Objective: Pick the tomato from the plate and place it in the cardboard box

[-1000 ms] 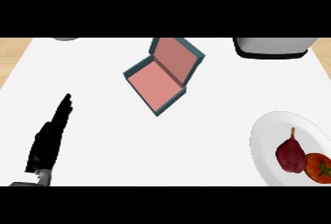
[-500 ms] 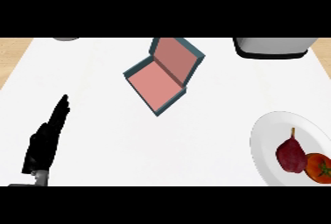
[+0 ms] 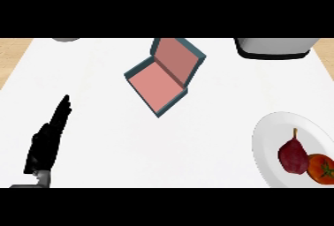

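Observation:
An orange-red tomato (image 3: 322, 168) lies on a white plate (image 3: 271, 141) at the lower right, partly cut by the view's edge. A dark red pear-shaped fruit (image 3: 294, 154) lies beside it on the same plate. An open box (image 3: 164, 76) with a pink inside and dark teal walls sits at the upper middle, its lid folded back. My left hand (image 3: 47, 137) rests at the lower left with straight fingers pointing up, holding nothing, far from both plate and box. My right hand does not show.
A grey and black appliance (image 3: 272, 47) stands at the back right. A small grey object (image 3: 65, 39) peeks in at the back left. Wooden floor (image 3: 12, 53) shows beyond the white counter's left edge.
My left hand has stayed in about the same place. The tomato, the plate and the box have not moved.

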{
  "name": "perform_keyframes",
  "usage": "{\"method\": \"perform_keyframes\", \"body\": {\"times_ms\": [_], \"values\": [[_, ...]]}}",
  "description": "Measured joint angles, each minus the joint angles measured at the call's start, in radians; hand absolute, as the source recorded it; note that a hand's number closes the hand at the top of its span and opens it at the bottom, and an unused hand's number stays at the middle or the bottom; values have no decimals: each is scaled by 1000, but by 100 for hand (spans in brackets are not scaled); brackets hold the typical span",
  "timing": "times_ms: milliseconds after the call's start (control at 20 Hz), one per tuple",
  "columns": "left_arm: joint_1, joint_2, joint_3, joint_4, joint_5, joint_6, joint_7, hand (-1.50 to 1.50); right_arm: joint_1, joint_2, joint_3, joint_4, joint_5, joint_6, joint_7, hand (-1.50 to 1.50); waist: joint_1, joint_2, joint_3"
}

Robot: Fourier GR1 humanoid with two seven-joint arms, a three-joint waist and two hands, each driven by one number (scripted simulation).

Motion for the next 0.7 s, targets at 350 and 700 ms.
{"method": "perform_keyframes", "body": {"times_ms": [350,700], "values": [[21,-30,22,-26,-37,-28,3,0,-36,52,-25,79,56,-13,-67,-150,1,0,0],[-10,-72,43,-16,-72,-45,20,0,-62,91,-54,113,88,-11,-106,-150,1,0,0]]}}
